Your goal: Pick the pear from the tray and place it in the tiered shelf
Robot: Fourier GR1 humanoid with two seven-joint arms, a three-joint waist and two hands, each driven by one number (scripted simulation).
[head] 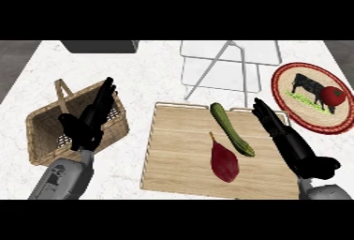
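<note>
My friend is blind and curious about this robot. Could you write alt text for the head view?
A wooden tray on a white counter holds a green zucchini and a dark red pointed item. The open right hand hovers over its right edge. The open left hand is above a wicker basket.

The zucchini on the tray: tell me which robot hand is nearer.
Right. The right robot hand lies just beside the zucchini, over the tray; the left robot hand is over the basket.

I count one light wooden tray (180,173) carrying one long green zucchini (232,129) and one dark red pear, one woven wicker basket (48,126), one white wire tiered shelf (228,63), one round woven placemat (294,101) bearing one red tomato (333,95).
</note>
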